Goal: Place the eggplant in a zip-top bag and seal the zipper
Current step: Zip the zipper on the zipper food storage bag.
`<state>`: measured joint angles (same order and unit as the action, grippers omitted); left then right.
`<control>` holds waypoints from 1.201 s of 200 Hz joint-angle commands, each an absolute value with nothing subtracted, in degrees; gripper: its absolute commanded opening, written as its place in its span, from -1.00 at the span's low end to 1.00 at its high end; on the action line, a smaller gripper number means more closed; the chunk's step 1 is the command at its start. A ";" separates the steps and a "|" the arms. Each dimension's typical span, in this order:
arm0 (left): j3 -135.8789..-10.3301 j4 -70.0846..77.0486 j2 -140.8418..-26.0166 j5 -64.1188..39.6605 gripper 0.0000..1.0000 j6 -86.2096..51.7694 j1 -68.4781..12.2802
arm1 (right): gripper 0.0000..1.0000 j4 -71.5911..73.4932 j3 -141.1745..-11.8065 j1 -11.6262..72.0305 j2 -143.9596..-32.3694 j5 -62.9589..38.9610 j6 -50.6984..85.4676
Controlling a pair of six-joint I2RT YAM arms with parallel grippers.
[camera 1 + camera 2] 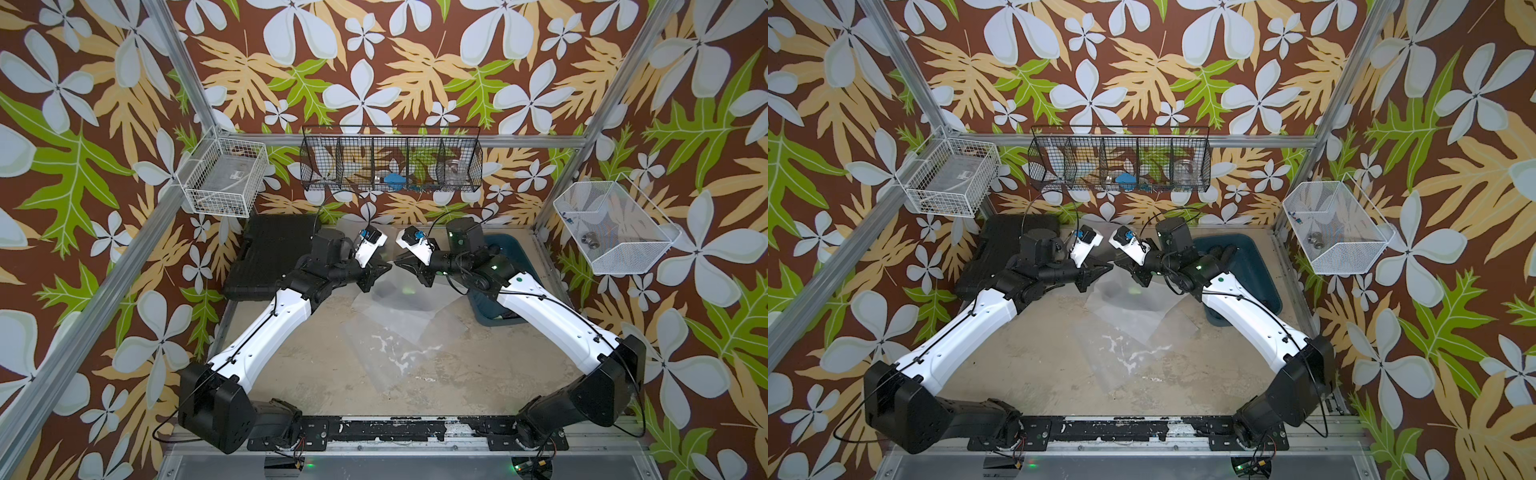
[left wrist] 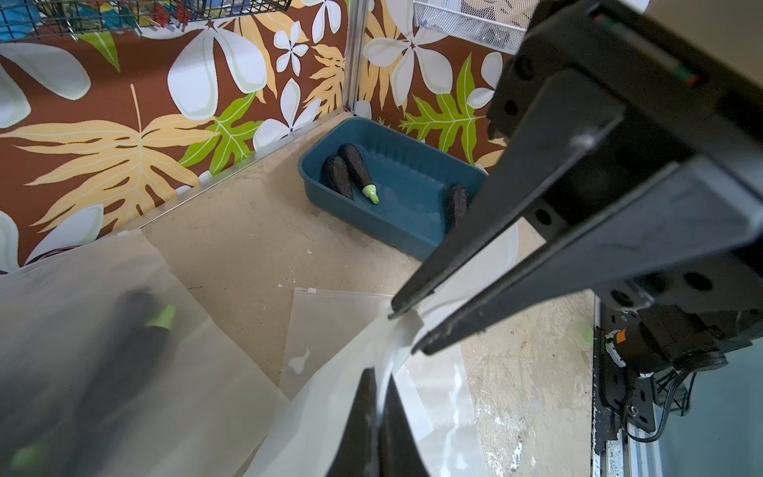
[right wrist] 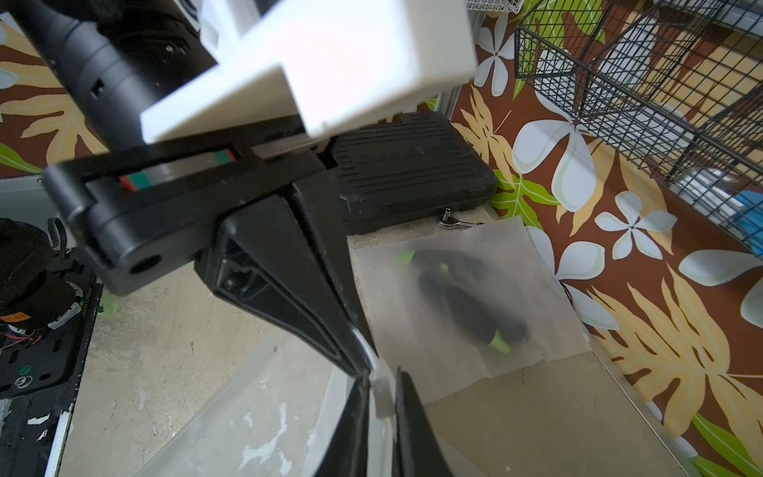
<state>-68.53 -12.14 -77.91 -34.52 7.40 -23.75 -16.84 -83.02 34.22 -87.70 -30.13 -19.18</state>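
Flanking the table's [image 1: 311,365] far side, black case [image 1: 270,253] and blue tub [image 2: 363,223] frame the work: a zip-top bag [image 2: 330,396], rim pinched by both left hand [image 3: 363,363] and right hand [image 2: 404,330], likely tensioned for sealing; loose eggplants [image 2: 357,169] wait in the tub.

Front of the table [image 1: 316,374] has only flat loose bags between the two arms, so there is room to pass. Centre is blocked: left gripper [image 1: 384,268] and right gripper [image 1: 401,264] meet nearly tip to tip, both pinching a raised bag [image 2: 330,404], with loose bags [image 1: 399,320] lying below. Black case [image 1: 270,253] fills back left, blue tub [image 2: 371,229] back right under the right arm, a filled bag [image 3: 466,309] between them.
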 commanded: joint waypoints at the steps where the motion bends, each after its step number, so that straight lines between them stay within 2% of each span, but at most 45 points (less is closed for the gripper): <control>1: -68.83 -10.67 -77.82 -33.76 -1.00 6.48 -23.82 | -0.78 -17.57 -83.19 34.27 -87.72 -29.69 -19.82; 29: -68.29 -9.27 -77.61 -30.37 -1.00 5.24 -23.74 | -0.80 -18.95 -82.75 34.19 -87.19 -26.72 -20.45; 97: -67.76 -6.09 -77.77 -29.39 -1.00 2.60 -22.70 | -0.82 -19.43 -78.29 32.32 -83.88 -24.73 -18.78; 185: -67.85 -4.44 -79.62 -27.63 -1.00 1.10 -21.03 | -0.83 -20.16 -71.61 27.48 -79.36 -17.63 -9.41; 240: -68.64 -4.48 -80.04 -27.03 -1.00 1.49 -19.18 | -0.82 -22.90 -67.30 27.34 -76.64 -11.65 -5.29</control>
<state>-67.99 -6.63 -80.05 -28.95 1.63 -20.25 -18.09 -68.23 27.59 -77.19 -18.11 -8.29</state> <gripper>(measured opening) 0.051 0.092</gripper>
